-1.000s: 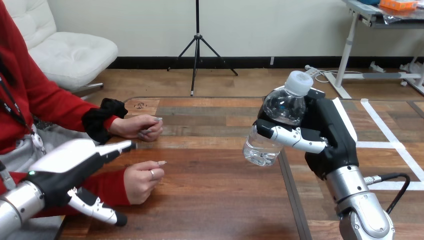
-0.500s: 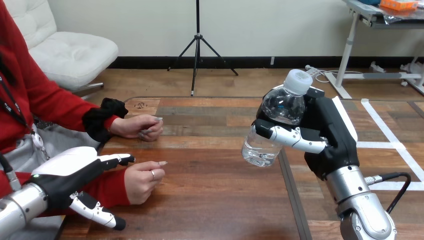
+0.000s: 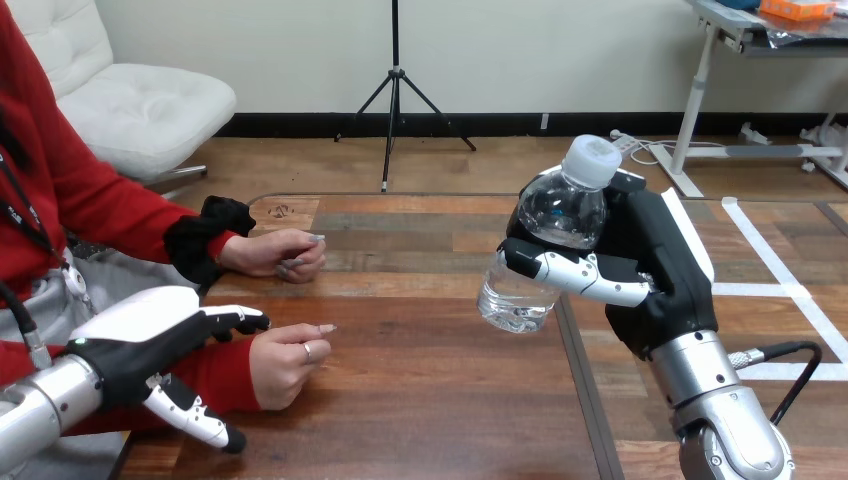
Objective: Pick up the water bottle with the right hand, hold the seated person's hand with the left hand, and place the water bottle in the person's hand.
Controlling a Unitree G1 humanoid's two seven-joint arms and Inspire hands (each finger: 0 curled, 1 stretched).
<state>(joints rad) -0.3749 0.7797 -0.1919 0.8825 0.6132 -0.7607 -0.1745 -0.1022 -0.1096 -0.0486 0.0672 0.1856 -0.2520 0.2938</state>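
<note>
Above wooden table point(image 3: 420, 400), right hand point(image 3: 655, 270) grips tilted water bottle point(image 3: 563, 212).

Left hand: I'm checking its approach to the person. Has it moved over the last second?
Yes. Against the still table, the left hand has dropped down the view, its fingers now close to the person's nearer hand.

Black, white-shelled hands point(image 3: 135, 335) point(image 3: 660, 275), silver forearms point(image 3: 40, 408) point(image 3: 712, 385)

Person's hands point(image 3: 286, 356) left, water bottle point(image 3: 545, 245) right, above table point(image 3: 430, 400)
</note>
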